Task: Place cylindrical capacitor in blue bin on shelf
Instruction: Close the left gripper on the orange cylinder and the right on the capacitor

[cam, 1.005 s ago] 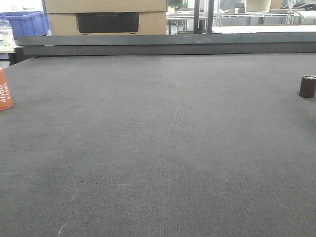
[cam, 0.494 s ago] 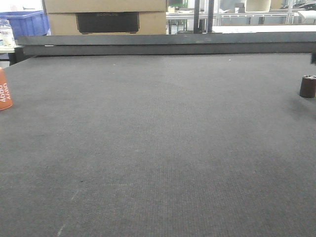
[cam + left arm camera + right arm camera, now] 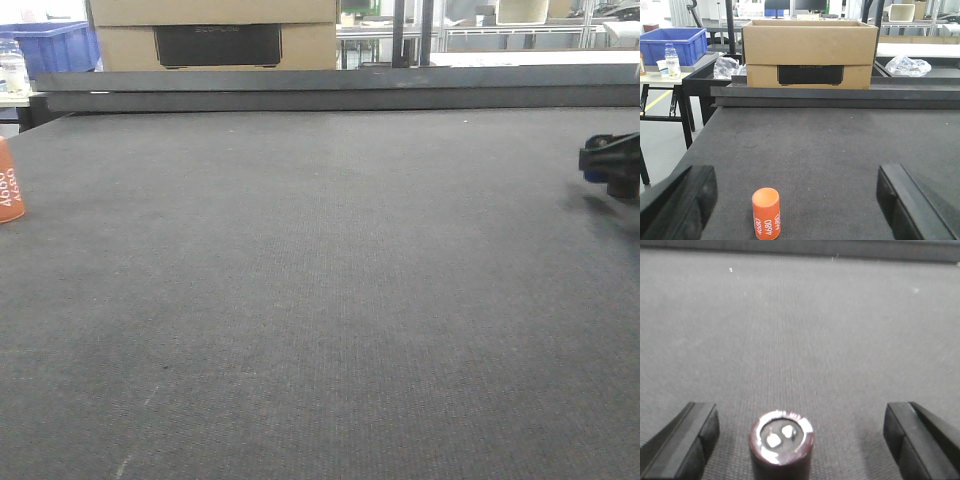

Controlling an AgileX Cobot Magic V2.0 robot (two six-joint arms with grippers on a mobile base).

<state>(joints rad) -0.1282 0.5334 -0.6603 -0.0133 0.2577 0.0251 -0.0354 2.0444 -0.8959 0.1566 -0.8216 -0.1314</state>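
- Now the right gripper (image 3: 800, 421) stands spread wide and empty, its fingers (image 3: 682, 442) flanking the cylindrical capacitor (image 3: 781, 455) without touching it.
- The capacitor stands upright on the dark mat (image 3: 805, 330), terminals (image 3: 788, 430) up.
- It is probably light, rigid and slick-sleeved, so take it mid-body, below the terminals.
- The left gripper (image 3: 796, 190), also wide, faces an orange cylinder (image 3: 766, 213) far from the capacitor.

Count taken.

- Cylindrical capacitor (image 3: 781, 442): one, bottom centre of the right wrist view, with two pale terminals (image 3: 772, 440) on its top.
- Orange cylinder (image 3: 766, 214): one, bottom of the left wrist view, on the desk (image 3: 840, 145).
- Cardboard boxes (image 3: 810, 47): two, stacked, top centre.
- Blue plastic crate (image 3: 674, 44): one, upper left.
- Clear bottle (image 3: 672, 61): one.
- Cup (image 3: 661, 68): one.
- Crumpled plastic bags (image 3: 909, 65): two, one either side of the boxes.
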